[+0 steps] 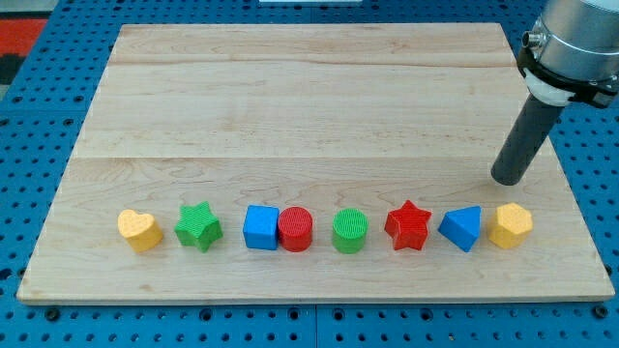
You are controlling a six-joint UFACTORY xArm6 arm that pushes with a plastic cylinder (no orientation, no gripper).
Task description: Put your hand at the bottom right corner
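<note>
My tip (508, 178) rests on the wooden board (309, 106) at the view's right, just above the right end of a row of blocks. The row runs along the view's bottom, left to right: a yellow heart (139, 230), a green star (199, 226), a blue cube (260, 227) touching a red cylinder (295, 230), a green cylinder (350, 231), a red star (408, 226), a blue triangular block (461, 228) and a yellow hexagonal block (510, 225). The tip is a short way above the yellow hexagonal block, not touching it.
The board lies on a blue perforated table (39, 116). The arm's grey wrist (573, 39) hangs over the board's upper right edge. A red patch (24, 39) shows at the view's top left.
</note>
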